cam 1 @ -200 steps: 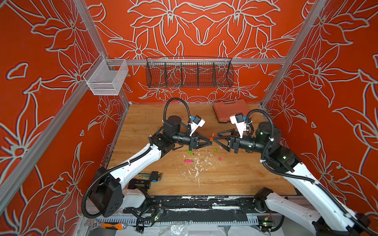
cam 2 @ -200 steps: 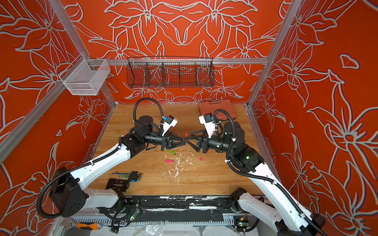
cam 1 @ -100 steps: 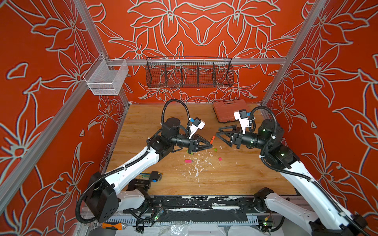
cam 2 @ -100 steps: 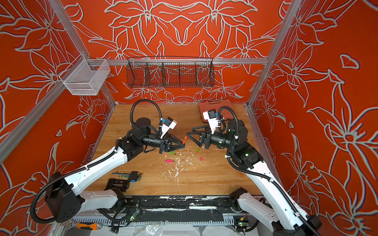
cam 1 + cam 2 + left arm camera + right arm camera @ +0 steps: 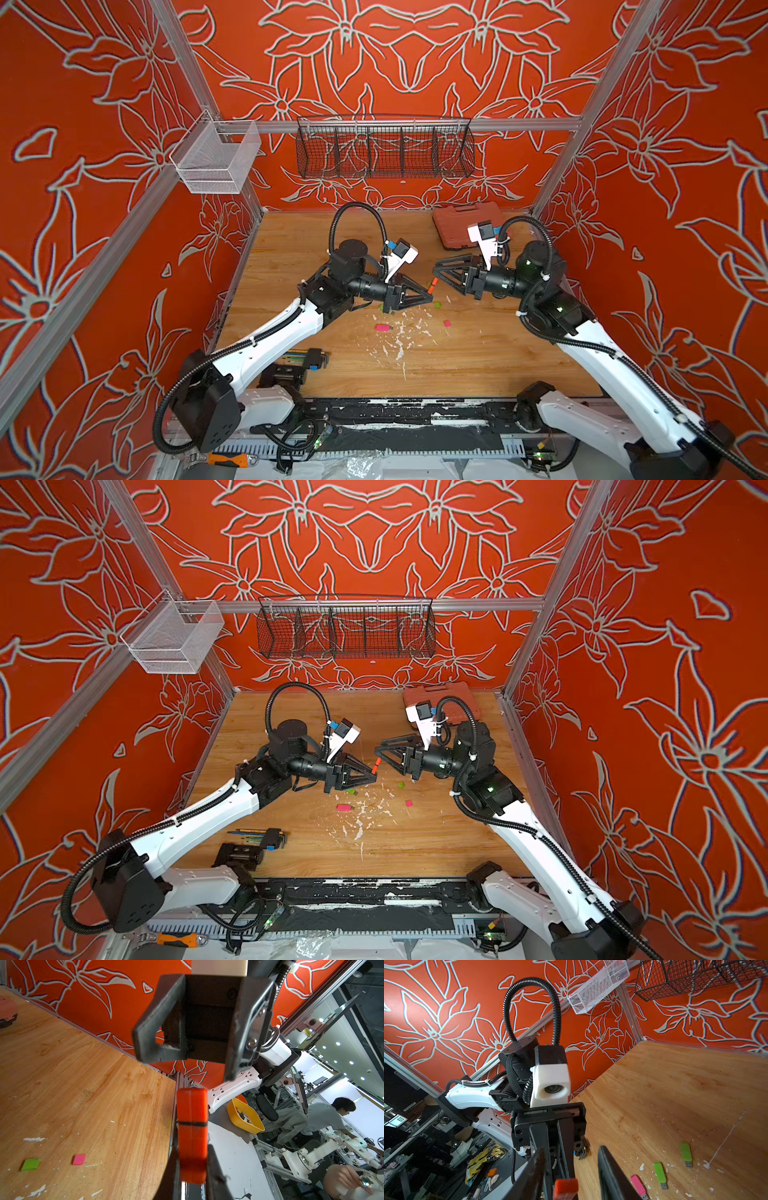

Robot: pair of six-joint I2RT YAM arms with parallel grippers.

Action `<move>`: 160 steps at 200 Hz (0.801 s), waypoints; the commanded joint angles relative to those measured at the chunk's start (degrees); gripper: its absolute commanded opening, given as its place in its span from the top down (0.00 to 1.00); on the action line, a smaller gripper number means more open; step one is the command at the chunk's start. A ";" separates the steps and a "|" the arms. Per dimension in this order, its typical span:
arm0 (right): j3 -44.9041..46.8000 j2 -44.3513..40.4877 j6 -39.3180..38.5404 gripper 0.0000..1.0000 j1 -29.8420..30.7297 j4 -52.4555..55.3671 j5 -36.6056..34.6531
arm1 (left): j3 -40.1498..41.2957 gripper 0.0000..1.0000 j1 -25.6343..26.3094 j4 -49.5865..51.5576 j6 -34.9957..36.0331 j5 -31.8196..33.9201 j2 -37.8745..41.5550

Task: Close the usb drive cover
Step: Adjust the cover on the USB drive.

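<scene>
An orange usb drive (image 5: 192, 1132) sticks out of my left gripper (image 5: 192, 1147), which is shut on its lower half. A thin dark seam crosses the drive's middle, and the orange cover sits on the free end. In both top views the drive (image 5: 433, 284) (image 5: 377, 764) hangs above the table's middle at the left gripper (image 5: 430, 296) tip. My right gripper (image 5: 436, 272) faces it from the right, open. In the right wrist view the cover end (image 5: 565, 1188) lies between the right gripper's (image 5: 572, 1149) spread fingers without touching them.
On the wooden table lie a pink drive (image 5: 383, 328), green drives (image 5: 660, 1172) (image 5: 686, 1154), a pink cap (image 5: 79, 1159) and a green cap (image 5: 30, 1164) among white flecks. A red tool case (image 5: 461, 224) sits at the back right. Hex keys (image 5: 307, 357) lie front left.
The right gripper has drawn back from the left gripper's tip and risen slightly, its jaws narrowing. The left gripper still holds the orange drive in nearly the same place.
</scene>
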State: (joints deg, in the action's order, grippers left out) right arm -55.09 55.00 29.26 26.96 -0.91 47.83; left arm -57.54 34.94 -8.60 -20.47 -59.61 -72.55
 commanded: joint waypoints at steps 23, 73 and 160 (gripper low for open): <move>0.42 -0.14 -2.36 0.58 0.83 1.59 -1.02 | -2.18 1.00 0.48 -1.07 0.06 -0.94 0.42; 0.59 0.10 -2.10 0.70 1.07 0.69 -1.85 | -2.24 1.00 0.67 0.03 0.80 -0.75 0.55; -0.17 1.37 -2.67 0.89 1.77 4.43 -1.36 | -4.69 1.00 0.66 -0.19 2.49 -0.65 -0.73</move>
State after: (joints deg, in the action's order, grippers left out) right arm -55.07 55.44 27.40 28.18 0.51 47.18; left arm -58.72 35.22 -6.07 -20.23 -58.70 -72.88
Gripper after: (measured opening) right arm 0.125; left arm 0.131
